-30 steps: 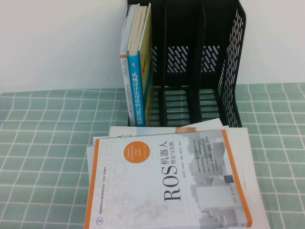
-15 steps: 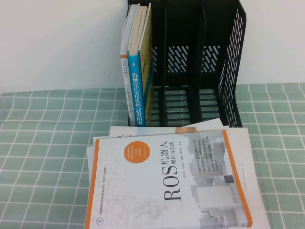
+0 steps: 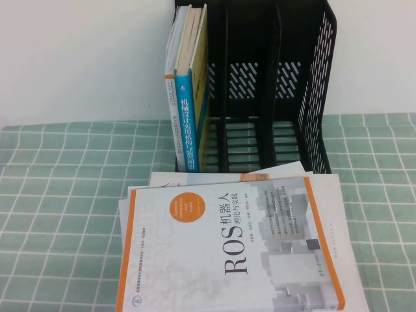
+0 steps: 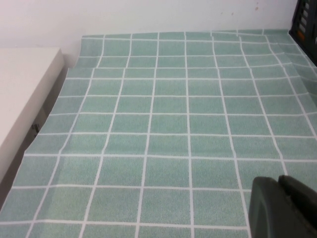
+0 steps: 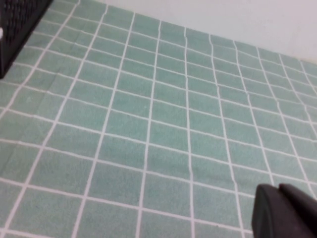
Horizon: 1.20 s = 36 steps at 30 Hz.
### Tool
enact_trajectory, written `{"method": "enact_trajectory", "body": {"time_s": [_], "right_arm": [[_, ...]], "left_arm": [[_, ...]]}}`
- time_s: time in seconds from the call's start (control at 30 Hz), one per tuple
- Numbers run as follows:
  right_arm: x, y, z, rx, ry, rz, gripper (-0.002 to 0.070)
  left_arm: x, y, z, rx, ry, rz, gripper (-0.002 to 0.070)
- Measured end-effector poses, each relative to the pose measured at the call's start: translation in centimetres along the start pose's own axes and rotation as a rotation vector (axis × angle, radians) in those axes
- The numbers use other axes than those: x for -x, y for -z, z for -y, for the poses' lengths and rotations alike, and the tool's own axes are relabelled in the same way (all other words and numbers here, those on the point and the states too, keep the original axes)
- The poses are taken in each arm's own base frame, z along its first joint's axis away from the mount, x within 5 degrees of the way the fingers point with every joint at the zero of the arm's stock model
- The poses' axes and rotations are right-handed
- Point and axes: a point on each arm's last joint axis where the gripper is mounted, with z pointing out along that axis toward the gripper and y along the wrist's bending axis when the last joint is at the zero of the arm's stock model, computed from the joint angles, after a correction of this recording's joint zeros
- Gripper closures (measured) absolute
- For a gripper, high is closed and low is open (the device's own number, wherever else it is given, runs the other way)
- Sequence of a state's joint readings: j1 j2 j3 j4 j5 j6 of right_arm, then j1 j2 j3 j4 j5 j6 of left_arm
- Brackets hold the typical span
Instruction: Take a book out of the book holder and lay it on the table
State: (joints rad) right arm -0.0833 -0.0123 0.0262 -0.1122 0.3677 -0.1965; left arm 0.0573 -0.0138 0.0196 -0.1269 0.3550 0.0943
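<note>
The book (image 3: 240,253), white and grey with orange edge stripes and a big black "ROS" title, lies flat, cover up, on the table (image 3: 58,195) in front of the book holder (image 3: 318,97). The black holder stands upright at the back, and its middle and right compartments are empty. Neither gripper appears in the high view. My left gripper (image 4: 279,180) hangs shut over bare green checked cloth, a corner of the holder (image 4: 306,20) far from it. My right gripper (image 5: 279,189) is also shut over bare cloth, with the holder (image 5: 17,25) off to one side. Neither holds anything.
A blue-spined book (image 3: 187,123) and other books stand in the holder's left compartment. Other pale-covered books (image 3: 195,177) stick out from under the ROS book. A white wall runs behind the table. A white ledge (image 4: 20,89) borders the cloth in the left wrist view.
</note>
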Motion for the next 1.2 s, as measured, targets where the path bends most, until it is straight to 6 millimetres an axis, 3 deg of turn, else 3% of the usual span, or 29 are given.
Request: {"method": "enact_trajectory", "body": {"time_s": [0.47, 0.8, 1.2], "right_arm": [[-0.06, 0.0, 0.18, -0.02, 0.062, -0.007, 0.0678], [-0.07, 0.0, 0.18, -0.021, -0.108, -0.007, 0.0678], [-0.04, 0.0, 0.19, -0.021, -0.15, -0.002, 0.0678]], "left_arm": [[0.0, 0.0, 0.0, 0.0, 0.0, 0.0, 0.0677], [0.0, 0.0, 0.0, 0.0, 0.0, 0.0, 0.0677], [0.0, 0.0, 0.0, 0.0, 0.0, 0.0, 0.0677]]}}
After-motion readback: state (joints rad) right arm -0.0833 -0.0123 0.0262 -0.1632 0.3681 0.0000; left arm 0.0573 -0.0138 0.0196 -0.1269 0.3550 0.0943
